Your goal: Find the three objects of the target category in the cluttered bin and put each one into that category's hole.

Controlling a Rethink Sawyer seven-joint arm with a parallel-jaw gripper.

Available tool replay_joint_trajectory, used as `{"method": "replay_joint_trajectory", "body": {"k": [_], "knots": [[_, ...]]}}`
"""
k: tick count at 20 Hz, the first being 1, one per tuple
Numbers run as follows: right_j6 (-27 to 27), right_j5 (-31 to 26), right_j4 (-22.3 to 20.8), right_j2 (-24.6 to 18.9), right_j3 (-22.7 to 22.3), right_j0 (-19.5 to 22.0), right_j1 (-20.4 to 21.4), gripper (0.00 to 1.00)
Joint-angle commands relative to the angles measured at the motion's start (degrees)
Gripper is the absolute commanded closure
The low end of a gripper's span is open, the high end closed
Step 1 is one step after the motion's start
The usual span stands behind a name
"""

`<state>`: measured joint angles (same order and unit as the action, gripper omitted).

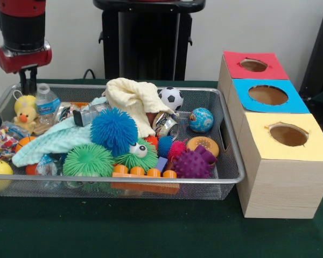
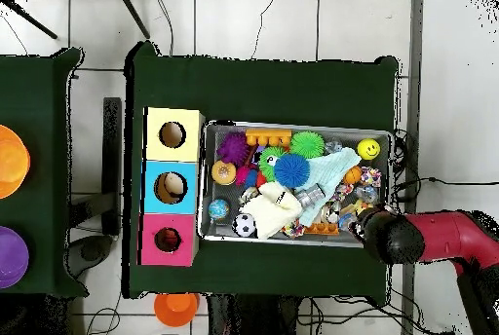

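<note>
The wire mesh bin is full of toys and also shows in the overhead view. The yellow duck sits in its far left corner, next to a water bottle. My gripper hangs just above and behind the duck, over the bin's far left rim, with nothing seen in it. In the overhead view the arm's wrist covers it. The red-topped hole is the farthest of the box row, and it shows in the overhead view. The tiger and the tan plush are hidden.
Blue, green and purple spiky balls, a googly-eyed green ball, a cream cloth, a mint cloth, a soccer ball and a globe ball fill the bin. Blue and yellow holes lie nearer.
</note>
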<state>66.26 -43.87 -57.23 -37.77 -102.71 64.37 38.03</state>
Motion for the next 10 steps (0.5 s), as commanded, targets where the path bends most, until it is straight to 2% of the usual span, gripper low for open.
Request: {"method": "replay_joint_trajectory", "body": {"k": [1,5,10], "knots": [[-16.0,1.6,-5.9,-0.6,7.3,-0.3,-6.0,1.00],[-16.6,0.8,-6.3,-0.6,8.1,-0.5,-7.2,1.00],[-19.8,-2.8,-4.1,-0.9,8.3,0.2,-8.8,1.00]]}}
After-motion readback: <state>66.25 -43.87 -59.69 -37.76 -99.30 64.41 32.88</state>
